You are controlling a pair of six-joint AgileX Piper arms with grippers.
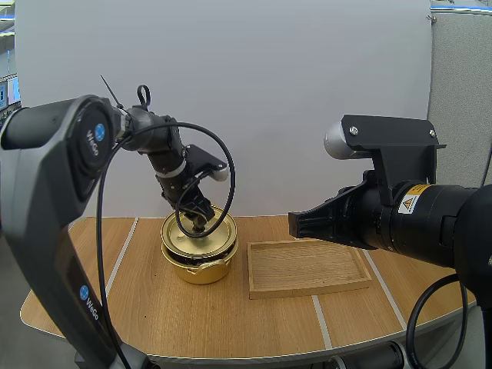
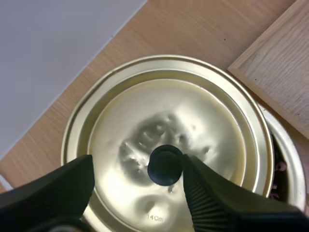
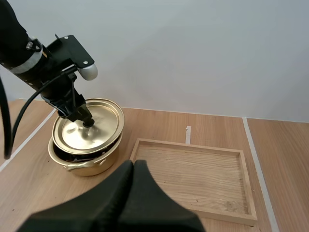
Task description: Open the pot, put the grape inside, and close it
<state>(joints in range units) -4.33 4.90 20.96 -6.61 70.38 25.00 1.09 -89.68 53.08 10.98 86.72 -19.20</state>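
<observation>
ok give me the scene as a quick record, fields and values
pot: gold, on table left of tray
lid: askew on pot, gap at one side
in gap: reddish bits, too small to name
left gripper: over lid, jaws open either side of knob
right gripper: raised near tray, jaws shut on nothing
tray: wooden, flat on table

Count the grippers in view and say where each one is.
2. The left gripper, open, straddles the lid's knob on the pot; the right gripper hangs shut above the table, near the wooden tray.
</observation>
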